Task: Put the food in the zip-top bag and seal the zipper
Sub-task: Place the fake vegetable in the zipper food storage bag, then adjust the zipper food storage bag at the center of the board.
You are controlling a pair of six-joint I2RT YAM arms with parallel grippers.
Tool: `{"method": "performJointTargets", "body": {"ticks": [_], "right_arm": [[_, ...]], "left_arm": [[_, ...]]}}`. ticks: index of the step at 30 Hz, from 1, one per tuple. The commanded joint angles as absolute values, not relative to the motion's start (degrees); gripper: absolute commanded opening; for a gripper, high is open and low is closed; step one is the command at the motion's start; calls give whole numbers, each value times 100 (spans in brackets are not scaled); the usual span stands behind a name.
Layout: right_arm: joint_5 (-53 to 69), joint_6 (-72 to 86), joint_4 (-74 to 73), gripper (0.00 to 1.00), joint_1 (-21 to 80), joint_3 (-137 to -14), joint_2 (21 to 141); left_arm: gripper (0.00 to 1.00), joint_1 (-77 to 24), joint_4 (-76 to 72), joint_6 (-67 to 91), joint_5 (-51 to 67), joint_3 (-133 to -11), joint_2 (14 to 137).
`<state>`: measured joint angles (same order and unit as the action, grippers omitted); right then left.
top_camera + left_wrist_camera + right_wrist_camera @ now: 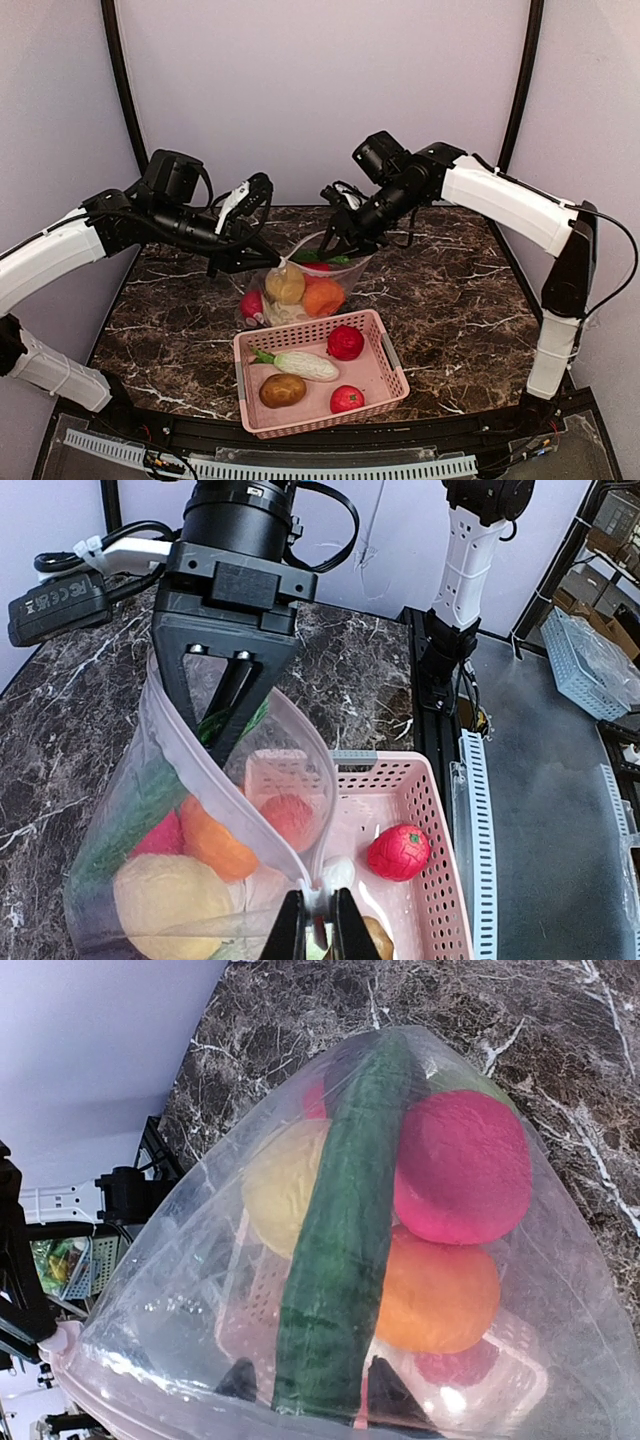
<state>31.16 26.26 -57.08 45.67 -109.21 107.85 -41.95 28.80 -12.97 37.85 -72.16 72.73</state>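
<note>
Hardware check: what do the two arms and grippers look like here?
Both arms have white shells on the long links, left arm and right arm, with black joints and wrists. Left gripper and right gripper: black, two narrow tapered fingers. Black cables loop outside.

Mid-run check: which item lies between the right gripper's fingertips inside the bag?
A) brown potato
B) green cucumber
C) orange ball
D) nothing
B: in the right wrist view the green cucumber runs down between the two dark fingertips of the right gripper, inside the zip-top bag.
</note>
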Motion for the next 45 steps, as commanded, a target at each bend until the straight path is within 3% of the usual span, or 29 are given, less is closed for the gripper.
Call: {"method": "performJointTargets", "body": {"ticks": [1, 8, 14, 17, 24, 36, 45], "right_arm": [[2827, 2678, -5517, 42, 4526, -10876, 10536], [2263, 2712, -5431, 65, 4528, -10139, 9523], [1468, 2843, -5360, 77, 4526, -9352, 8543], [1172, 2957, -5127, 77, 4539, -8826, 8046], [1366, 3141, -3898, 65, 4894, -7821, 7370], [945, 2984, -3518, 42, 5285, -8571, 8315], [655, 2859, -3650, 35, 5330, -8848, 8806]], "left_arm": [[1, -4192, 2411, -891, 3586, -7067, 7106], [1, -4189, 2128, -472, 2966, -6807, 6956], [1, -4188, 2127, -319, 2848, -6771, 6889], [1, -4192, 2110, -273, 2847, -6711, 6832], [1, -4192, 2167, -204, 2921, -6635, 6717], [1, -4188, 2117, -136, 2921, -6575, 6696], [1, -4191, 2136, -141, 2883, -6580, 6714]]}}
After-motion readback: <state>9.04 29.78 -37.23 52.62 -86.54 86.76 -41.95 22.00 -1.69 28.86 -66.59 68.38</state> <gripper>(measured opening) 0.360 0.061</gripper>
